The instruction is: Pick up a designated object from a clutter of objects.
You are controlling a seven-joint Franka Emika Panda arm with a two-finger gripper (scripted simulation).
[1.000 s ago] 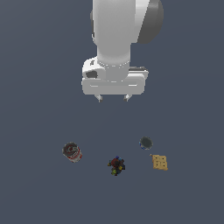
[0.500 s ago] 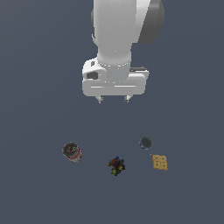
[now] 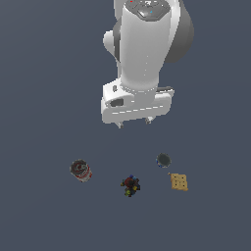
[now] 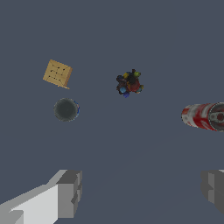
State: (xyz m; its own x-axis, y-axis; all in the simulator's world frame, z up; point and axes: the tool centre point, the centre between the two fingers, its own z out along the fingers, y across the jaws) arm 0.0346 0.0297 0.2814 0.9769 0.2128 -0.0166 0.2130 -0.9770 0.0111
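Exterior view: the gripper [image 3: 133, 122] is hanging well above the surface [image 3: 44, 215], with nothing between its fingers [image 3: 119, 124]. The wrist view is showing the fingers spread wide apart and empty, 1 pad at each lower corner of the picture.

The tan square cracker [image 3: 179, 182] is lying flat on the surface at the exterior view's right end of the clutter. It is sitting just beside the dark round cup [image 3: 163, 160], apart from it, with a narrow gap showing between them. The multicoloured lump [image 3: 130, 185] is resting further toward the exterior view's left, and the red-and-white can [image 3: 81, 170] is standing upright at the far left of the group, well apart from the cracker.

In the wrist view, the cracker [image 4: 57, 73] is appearing off the line between the fingers, with the cup [image 4: 66, 109] near it, the lump [image 4: 129, 84] near the middle, and the can [image 4: 204, 116] at the edge.

Progress assessment: no part of the pick is completed. The cracker is untouched and resting on the surface. Judging from the offset, the remaining work is comprising 4 steps: aligning the gripper over the cracker, descending, closing the fingers on it, and lifting. The adjacent cup is likely demanding care during descent.
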